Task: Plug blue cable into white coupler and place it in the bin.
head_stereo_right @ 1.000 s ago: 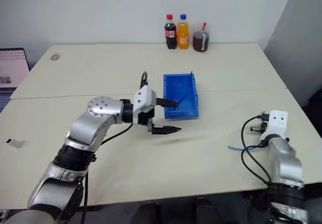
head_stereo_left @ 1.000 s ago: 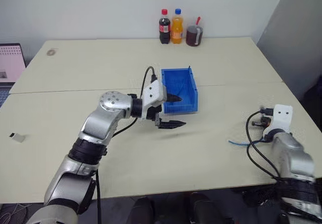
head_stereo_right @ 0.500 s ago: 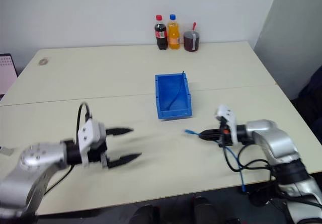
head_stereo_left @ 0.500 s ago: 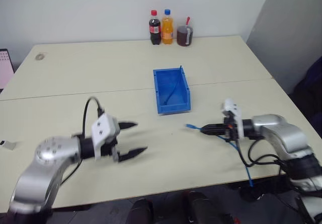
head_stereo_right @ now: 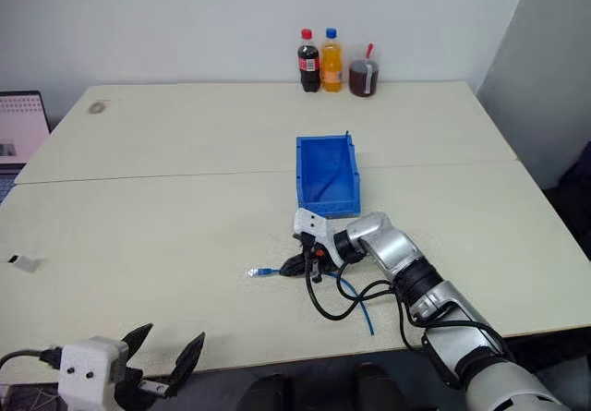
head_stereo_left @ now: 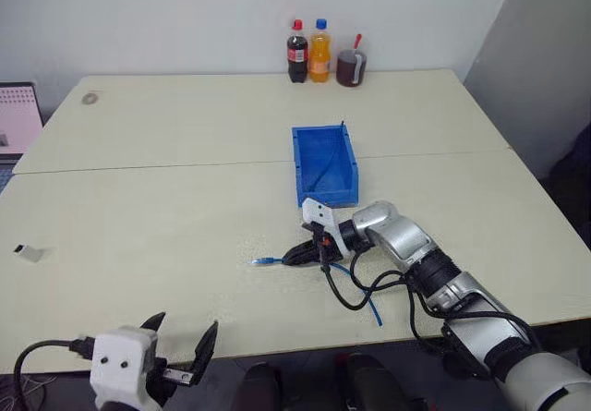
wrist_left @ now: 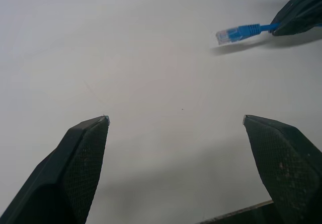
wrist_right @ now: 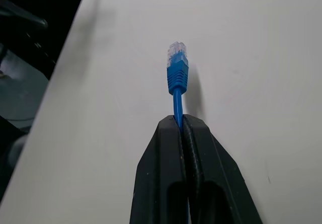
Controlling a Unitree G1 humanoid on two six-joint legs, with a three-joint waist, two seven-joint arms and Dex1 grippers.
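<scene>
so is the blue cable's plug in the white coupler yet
No: the thin bright-blue cable's clear plug sticks out bare past the right gripper's shut fingers.

Left arm: drawn back low at the desk's near edge.
Left gripper point(head_stereo_left: 180, 342): fingers spread wide, nothing between them, pointing forward over the desk.
Right arm: reaches across the desk's near middle, wrist turned to the left.
Right gripper point(head_stereo_left: 294, 257): fingers point(wrist_right: 166, 148) pressed together on the cable point(wrist_right: 176, 73), just behind its plug.

No readable text anywhere tbh. Bottles point(head_stereo_left: 308, 51) at back of counter point(head_stereo_left: 166, 125) have labels, too small to make out. Laptop screen point(head_stereo_left: 18, 120) at left edge, nothing legible either.
</scene>
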